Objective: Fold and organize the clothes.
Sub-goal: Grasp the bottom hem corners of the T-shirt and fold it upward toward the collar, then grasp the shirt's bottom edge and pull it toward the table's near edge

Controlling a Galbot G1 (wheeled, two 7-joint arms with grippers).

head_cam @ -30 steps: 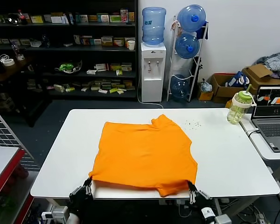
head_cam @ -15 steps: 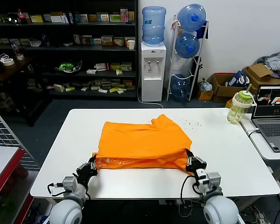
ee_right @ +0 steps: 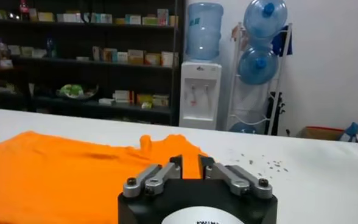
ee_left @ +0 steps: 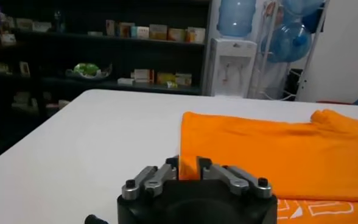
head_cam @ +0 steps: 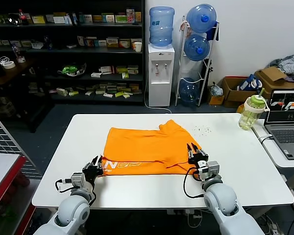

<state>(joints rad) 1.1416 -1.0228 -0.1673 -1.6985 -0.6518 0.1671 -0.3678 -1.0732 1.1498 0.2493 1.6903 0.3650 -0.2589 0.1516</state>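
The orange T-shirt (head_cam: pixel 147 144) lies on the white table (head_cam: pixel 245 171), its near part folded over onto itself, with white lettering (head_cam: pixel 118 166) showing on the folded flap. My left gripper (head_cam: pixel 97 164) is opening at the flap's left corner, low over the table. My right gripper (head_cam: pixel 192 152) is opening over the flap's right corner. In the left wrist view, orange cloth (ee_left: pixel 270 143) shows beyond the gripper's (ee_left: pixel 187 163) fingers. In the right wrist view, the shirt (ee_right: pixel 57 170) spreads ahead of that gripper (ee_right: pixel 189 161), its fingers parted.
A green-lidded bottle (head_cam: pixel 251 113) and an open laptop (head_cam: pixel 286 128) stand at the right, on and beside the table's far right corner. Small crumbs (head_cam: pixel 203 129) lie beyond the shirt. A red-edged surface (head_cam: pixel 2 166) stands at the left. Shelves and water bottles are behind.
Both grippers have carried the shirt's near hem away from me, from the table's front edge up over the shirt. The hem has turned over and the white lettering now shows.
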